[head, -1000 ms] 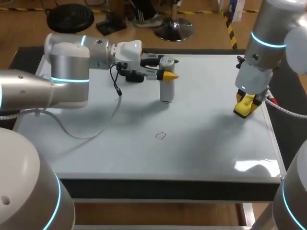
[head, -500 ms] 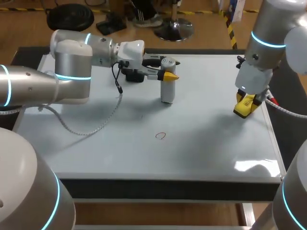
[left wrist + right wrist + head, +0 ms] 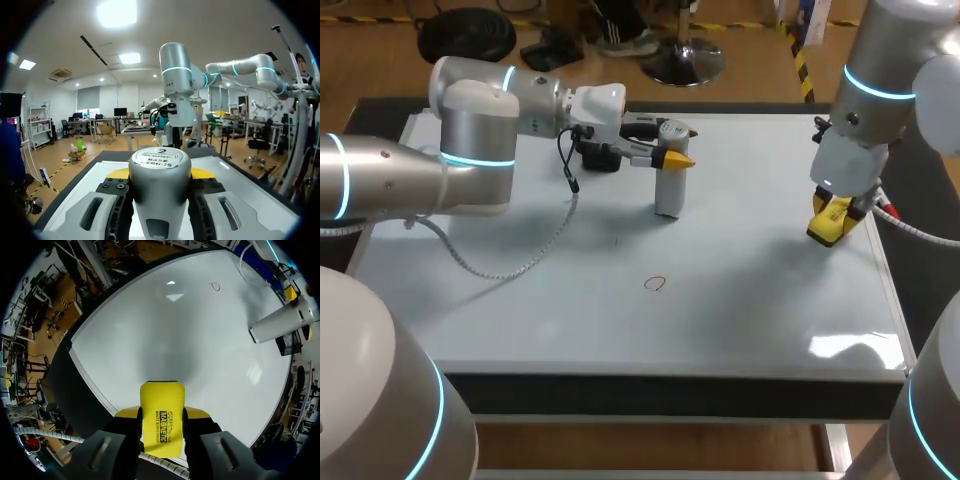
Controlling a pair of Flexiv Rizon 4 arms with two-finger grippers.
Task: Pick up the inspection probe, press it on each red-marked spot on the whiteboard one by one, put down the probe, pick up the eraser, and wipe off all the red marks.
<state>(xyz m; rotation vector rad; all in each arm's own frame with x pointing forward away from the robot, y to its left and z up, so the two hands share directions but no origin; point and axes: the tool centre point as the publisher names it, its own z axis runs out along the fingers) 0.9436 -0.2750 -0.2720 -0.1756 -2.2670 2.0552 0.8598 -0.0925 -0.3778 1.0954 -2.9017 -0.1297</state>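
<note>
Grey probe [image 3: 668, 188] upright on whiteboard [image 3: 760, 310], red ring [image 3: 654, 284] in front, yellow eraser [image 3: 830, 221] near right edge.

Whiteboard [image 3: 740, 320] reads evenly bright to me, lit from overhead — one white glare patch [image 3: 855, 347] near its front right corner. Soft grey shadows under my left arm [image 3: 470, 150] and right arm [image 3: 880, 90]. Right wrist view — broad shadow [image 3: 165, 357] ahead of my right end effector [image 3: 161, 416].
</note>
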